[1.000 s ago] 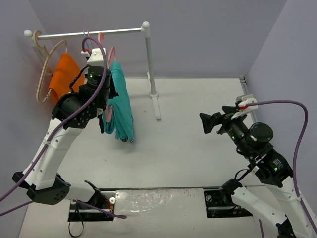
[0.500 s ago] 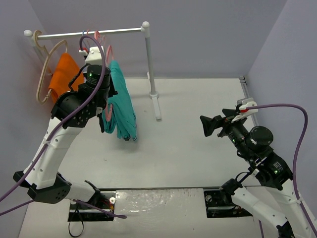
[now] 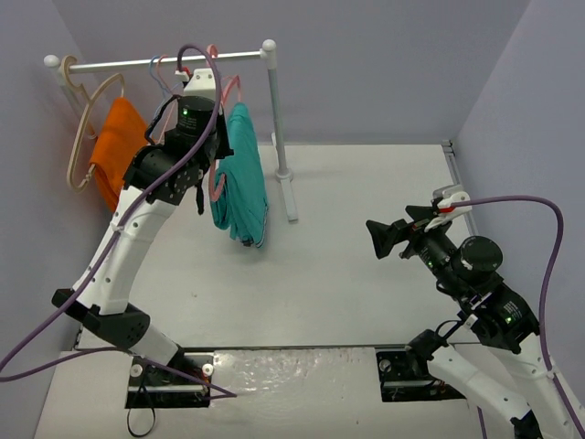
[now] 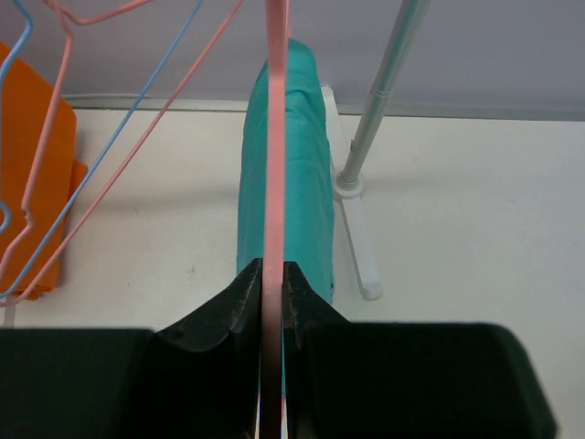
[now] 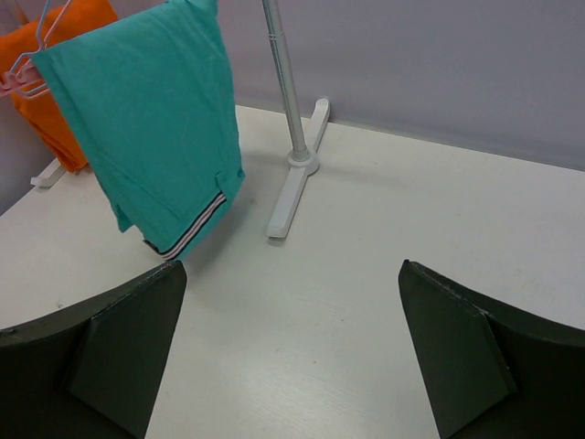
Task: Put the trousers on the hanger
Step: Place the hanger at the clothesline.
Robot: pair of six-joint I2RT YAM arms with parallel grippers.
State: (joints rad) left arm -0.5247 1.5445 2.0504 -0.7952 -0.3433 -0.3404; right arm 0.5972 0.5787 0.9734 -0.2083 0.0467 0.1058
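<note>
Pale desk (image 3: 366, 201), far-left corner: left gripper (image 4: 271, 274) clamped on the hanger (image 4: 274, 137), trousers (image 5: 155, 119) draped over it, hook up beside the rail (image 3: 119, 62), seating unclear; right gripper (image 5: 291, 274) jaws apart, near the right edge.

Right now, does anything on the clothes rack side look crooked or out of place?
The trousers hang slanted over the hanger, their striped hem sloping down to one side, and the hanger is pinched in the shut left gripper rather than swinging free. Whether its hook sits on the rail is unclear. Nothing looks spilled or damaged.
</note>
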